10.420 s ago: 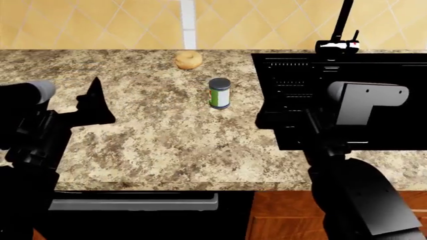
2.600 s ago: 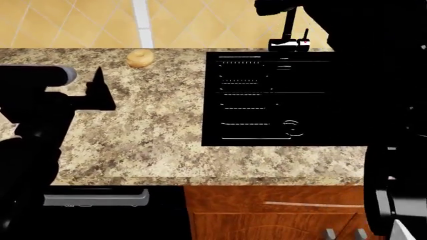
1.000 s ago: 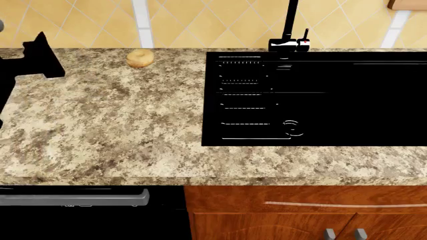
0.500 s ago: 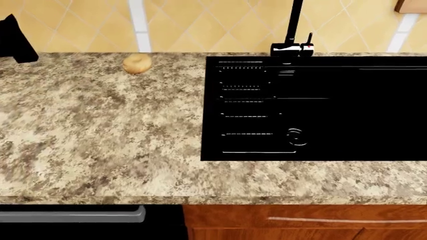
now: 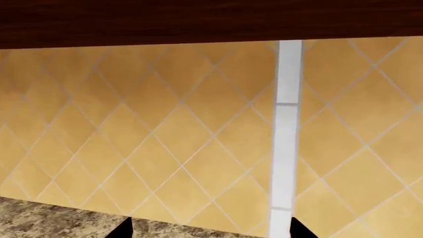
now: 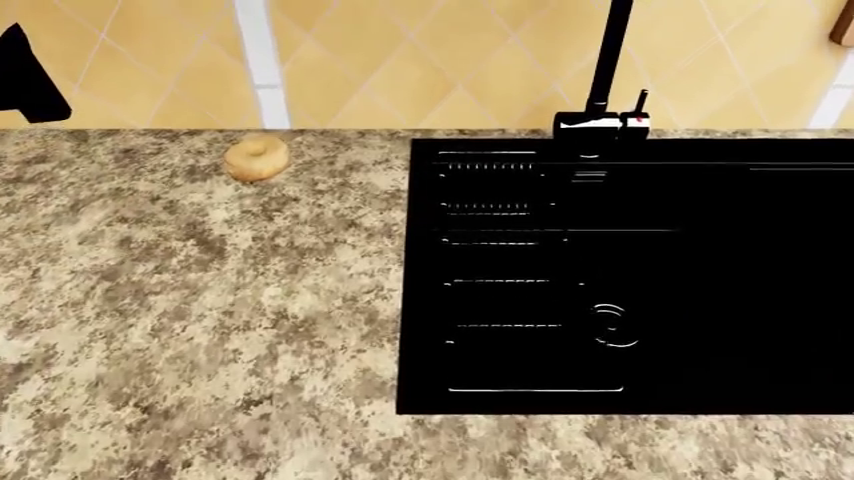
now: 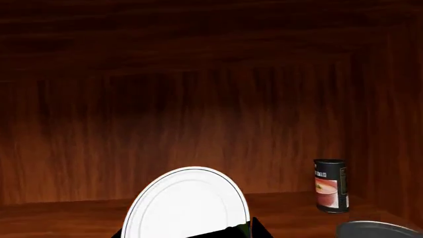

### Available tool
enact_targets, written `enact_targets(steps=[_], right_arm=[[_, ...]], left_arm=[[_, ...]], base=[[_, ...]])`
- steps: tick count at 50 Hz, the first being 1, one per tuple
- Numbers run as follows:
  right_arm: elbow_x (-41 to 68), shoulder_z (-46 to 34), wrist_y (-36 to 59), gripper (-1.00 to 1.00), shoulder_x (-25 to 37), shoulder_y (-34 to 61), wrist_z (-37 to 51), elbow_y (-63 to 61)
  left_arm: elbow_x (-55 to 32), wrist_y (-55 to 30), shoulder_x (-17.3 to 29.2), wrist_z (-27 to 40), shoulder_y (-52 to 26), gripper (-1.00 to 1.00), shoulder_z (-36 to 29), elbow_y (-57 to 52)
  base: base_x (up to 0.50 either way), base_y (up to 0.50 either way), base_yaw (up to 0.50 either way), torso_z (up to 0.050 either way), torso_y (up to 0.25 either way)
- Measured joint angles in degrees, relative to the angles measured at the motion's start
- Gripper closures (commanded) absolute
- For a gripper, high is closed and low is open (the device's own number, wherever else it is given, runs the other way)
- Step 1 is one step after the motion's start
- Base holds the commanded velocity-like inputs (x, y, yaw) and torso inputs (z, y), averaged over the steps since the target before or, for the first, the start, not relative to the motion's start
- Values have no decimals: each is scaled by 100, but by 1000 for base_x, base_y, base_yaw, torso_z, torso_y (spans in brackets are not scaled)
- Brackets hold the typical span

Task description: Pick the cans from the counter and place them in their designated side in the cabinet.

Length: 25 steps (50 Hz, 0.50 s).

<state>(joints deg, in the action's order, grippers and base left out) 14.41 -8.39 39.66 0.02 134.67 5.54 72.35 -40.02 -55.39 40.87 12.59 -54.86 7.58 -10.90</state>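
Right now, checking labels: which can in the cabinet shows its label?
The upright can near the cabinet's side wall; its red-and-white label faces the camera. Of the other, only a grey top shows, cut off by the frame.

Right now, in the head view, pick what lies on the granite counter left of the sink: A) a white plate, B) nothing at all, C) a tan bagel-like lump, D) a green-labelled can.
C: the tan bagel-like lump sits on the counter near the tiled wall, left of the black sink; no can or plate shows on that worktop.
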Motion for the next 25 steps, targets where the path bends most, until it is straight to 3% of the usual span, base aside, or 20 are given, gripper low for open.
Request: enact_targets(steps=[10, 25], right_arm=[[-3, -39, -56, 100, 0, 0, -16, 8], [-5, -72, -68, 100, 0, -4, 84, 11]], left_arm=[[-19, -4, 18, 9, 15, -100, 21, -29], [-98, -92, 72, 41, 25, -100, 83, -122]], base=[[323, 0, 0, 0, 1], [0, 0, 0, 0, 1]])
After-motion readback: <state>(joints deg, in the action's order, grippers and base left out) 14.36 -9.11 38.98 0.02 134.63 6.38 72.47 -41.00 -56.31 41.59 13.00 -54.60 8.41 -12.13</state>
